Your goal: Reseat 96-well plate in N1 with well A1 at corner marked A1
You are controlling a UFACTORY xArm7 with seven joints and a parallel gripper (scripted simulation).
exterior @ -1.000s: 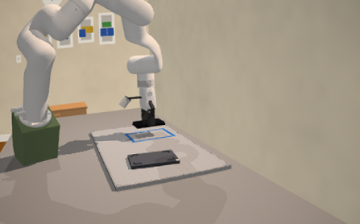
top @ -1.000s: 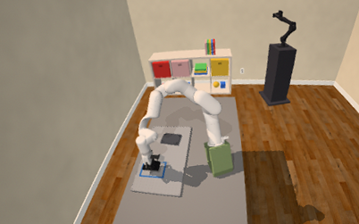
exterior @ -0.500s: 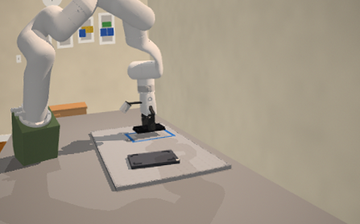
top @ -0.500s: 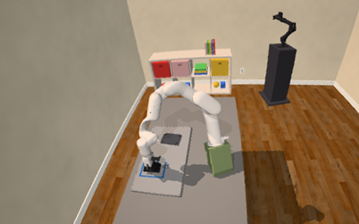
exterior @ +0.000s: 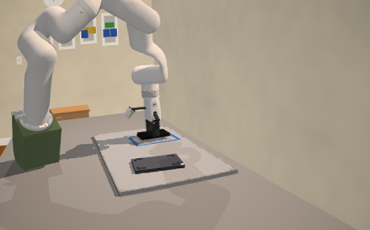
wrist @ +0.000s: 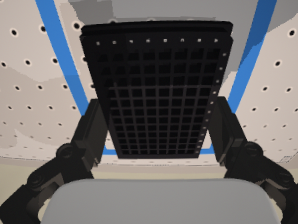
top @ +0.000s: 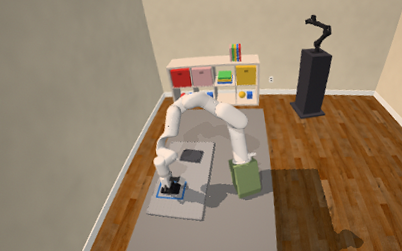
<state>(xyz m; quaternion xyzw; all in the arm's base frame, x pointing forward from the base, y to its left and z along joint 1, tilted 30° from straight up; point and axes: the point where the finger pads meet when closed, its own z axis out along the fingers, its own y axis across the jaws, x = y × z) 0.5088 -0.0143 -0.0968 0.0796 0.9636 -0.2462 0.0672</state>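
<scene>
My gripper is shut on the black 96-well plate, one finger on each long side. The plate is low inside the blue taped outline of bench spot B1; I cannot tell whether it touches the deck. In the exterior view the plate is within the blue outline under the gripper. The dark plate nest N1 lies empty nearer the camera on the same deck. In the top view the plate is at the deck's near left and the nest is farther back.
The grey perforated deck lies on a large table. The arm's green base block stands left of the deck. A shelf with coloured bins and a black pedestal stand far off by the wall.
</scene>
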